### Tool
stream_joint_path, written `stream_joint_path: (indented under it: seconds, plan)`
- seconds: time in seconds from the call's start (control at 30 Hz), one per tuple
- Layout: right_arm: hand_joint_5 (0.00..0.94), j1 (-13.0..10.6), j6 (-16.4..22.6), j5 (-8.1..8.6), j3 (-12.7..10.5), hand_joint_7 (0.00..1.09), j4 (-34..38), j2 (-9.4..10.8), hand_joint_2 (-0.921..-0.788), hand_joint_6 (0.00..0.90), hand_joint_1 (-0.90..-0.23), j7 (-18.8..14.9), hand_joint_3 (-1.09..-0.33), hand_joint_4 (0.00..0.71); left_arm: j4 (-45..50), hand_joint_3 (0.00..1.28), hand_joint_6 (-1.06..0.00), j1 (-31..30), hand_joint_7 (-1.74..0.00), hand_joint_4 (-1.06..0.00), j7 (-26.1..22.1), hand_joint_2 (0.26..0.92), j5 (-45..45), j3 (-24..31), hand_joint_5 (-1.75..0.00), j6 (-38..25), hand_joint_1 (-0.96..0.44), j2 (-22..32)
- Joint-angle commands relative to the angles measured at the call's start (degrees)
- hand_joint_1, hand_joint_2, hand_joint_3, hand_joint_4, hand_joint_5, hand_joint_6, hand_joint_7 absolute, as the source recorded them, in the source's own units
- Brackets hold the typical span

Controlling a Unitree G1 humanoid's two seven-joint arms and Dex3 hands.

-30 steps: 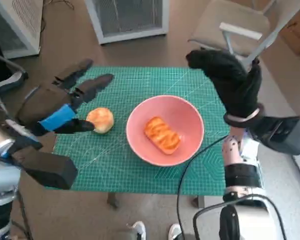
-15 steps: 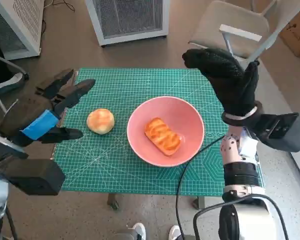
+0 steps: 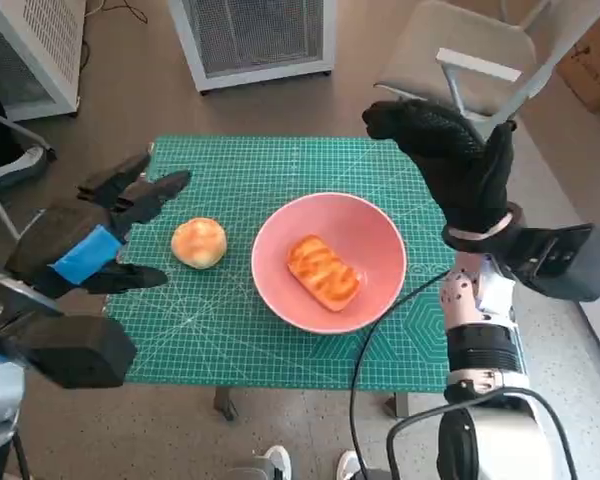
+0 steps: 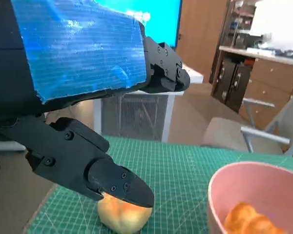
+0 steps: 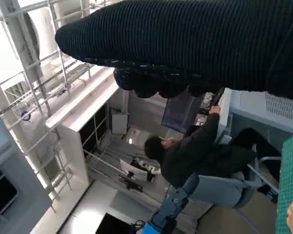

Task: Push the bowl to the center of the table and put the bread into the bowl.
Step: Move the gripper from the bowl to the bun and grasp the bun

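A pink bowl (image 3: 329, 262) sits near the middle of the green cutting mat (image 3: 280, 170), with one glazed bread piece (image 3: 323, 271) already lying inside it. A second bread, a round bun (image 3: 199, 242), rests on the mat just beside the bowl, on the side toward the left hand (image 3: 85, 235).

Over the last second that left hand has pulled back from the bun. It was well above it; now it hovers apart from it at the mat's edge, fingers spread and holding nothing. In the left wrist view the bun (image 4: 123, 214) lies just beyond the black fingertips (image 4: 122, 181).

The right hand (image 3: 450, 165), in its knitted glove, is raised above the mat's far corner on the bowl's other side, fingers spread and empty, barely moved.

Judging from this, the bowl is placed and the bun remains to be picked up.
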State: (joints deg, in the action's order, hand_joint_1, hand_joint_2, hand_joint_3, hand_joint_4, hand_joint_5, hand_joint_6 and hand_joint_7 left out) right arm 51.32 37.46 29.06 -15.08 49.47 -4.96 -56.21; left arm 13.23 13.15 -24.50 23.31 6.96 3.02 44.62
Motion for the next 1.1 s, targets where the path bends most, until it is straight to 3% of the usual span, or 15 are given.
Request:
stream_joint_path:
  seconds: [0.03,1.1]
  plan:
    - [0.003,0.2,-0.6,-0.08,-0.3,0.59,0.9,-0.1,-0.921,0.0,-0.682,-0.8,-0.708,0.21,-1.8,0.0,-0.34,1.2,-0.06,-0.19,1.2,0.76,0.4,-1.1,-0.01,0.8,-0.38,-0.5]
    - [0.004,-0.6,-0.9,-0.76,-0.8,0.61,-0.3,-1.4,-0.921,-0.001,-0.685,-0.1,-0.694,0.214,-37.5,0.01,-0.29,19.6,0.0,-0.13,8.7,0.806,5.2,-15.9,0.0,5.1,-0.43,-8.5]
